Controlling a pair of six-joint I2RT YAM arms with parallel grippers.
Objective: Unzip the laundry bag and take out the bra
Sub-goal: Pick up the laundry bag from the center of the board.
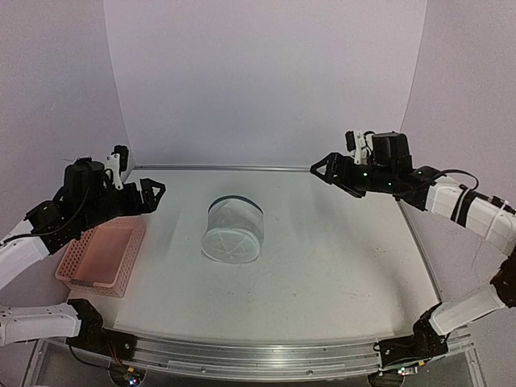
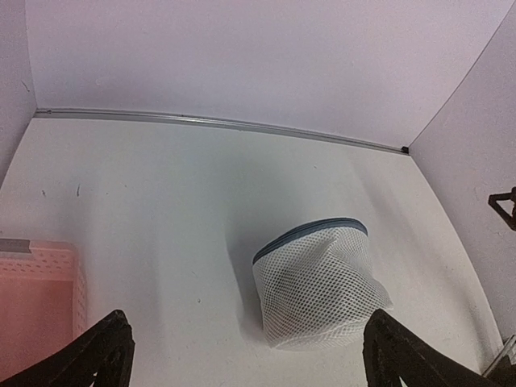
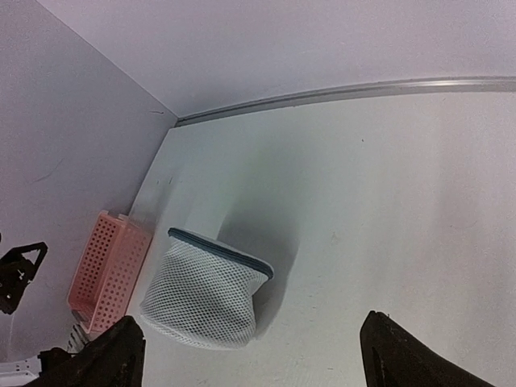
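Two grippers hang in the air over the table [image 1: 347, 274], and both have their fingers wide apart with nothing in them. The left gripper [image 1: 154, 193] is up on the left side and the right gripper [image 1: 321, 171] is up on the right side. The laundry bag [image 1: 232, 230] sits near the middle of the table, between the two grippers and well apart from both. It is a short round bag made of white net, and one flat round end tips toward the front. I think it is very light and soft, so it may squash, slide or roll when one gripper pushes on it. A dark band [image 2: 310, 230] runs around its top edge, and that is likely where the zip is. I cannot see the little zip pull from any view. The bra does not show in these pictures; it is most likely inside the bag, hidden by the net. A good plan may be for one gripper to pinch the net or the stiff rim to hold the bag in place, while the other one finds the zip pull on the dark band. Thin net can snag on fingers, so a gentle grip seems best. A pink basket [image 1: 101, 258] stands at the left side of the table, just below the left gripper and apart from the bag. It is not in the way of the bag. Nothing else lies between the grippers and the bag.
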